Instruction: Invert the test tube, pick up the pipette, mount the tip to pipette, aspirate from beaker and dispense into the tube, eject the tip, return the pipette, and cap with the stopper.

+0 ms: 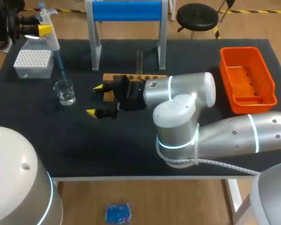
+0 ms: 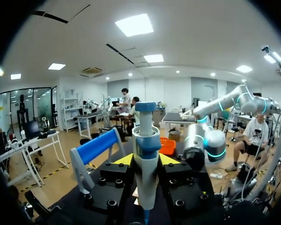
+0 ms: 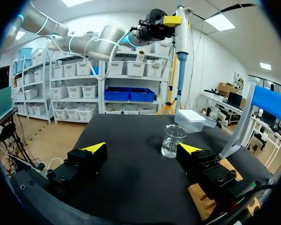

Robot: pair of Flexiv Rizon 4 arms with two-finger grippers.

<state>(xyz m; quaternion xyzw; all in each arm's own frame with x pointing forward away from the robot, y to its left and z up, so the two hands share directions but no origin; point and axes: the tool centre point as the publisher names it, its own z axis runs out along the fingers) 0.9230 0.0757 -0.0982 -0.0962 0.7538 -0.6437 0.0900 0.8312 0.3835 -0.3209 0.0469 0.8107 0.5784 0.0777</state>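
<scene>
Step in hand, by my judgement: drawing liquid from the beaker.

The left gripper point(image 1: 44, 30) is clenched on the pipette point(image 1: 51, 41). The left wrist view shows both fingers pressed against its body from either side. The blue tip point(image 1: 60, 65) is fitted and slopes down toward the beaker point(image 1: 64, 91). In the right wrist view its end hangs above the rim, not in the clear liquid.

The beaker stands at about nine o'clock from the wooden rack point(image 1: 152, 76), and the tip box point(image 1: 33, 63) is at eleven o'clock from the beaker. The tube point(image 1: 140, 60) stands upright in the rack. The right gripper point(image 1: 95, 100) is released and holds nothing. Its fingers are wide apart, just at nine o'clock of the rack, with the beaker apart at its ten o'clock.

Recommendations:
- Centre the tip's end over the beaker's mouth before lowering — on this slant it could catch the rim and tip the light glass.
- Descend slowly and immerse only the tip's end, stopping short of the bottom.
- Draw up only once the end is under the surface, or it may take in air.
- Lift out along the same line.
- Hold the right arm where it is — clear of the beaker.
</scene>
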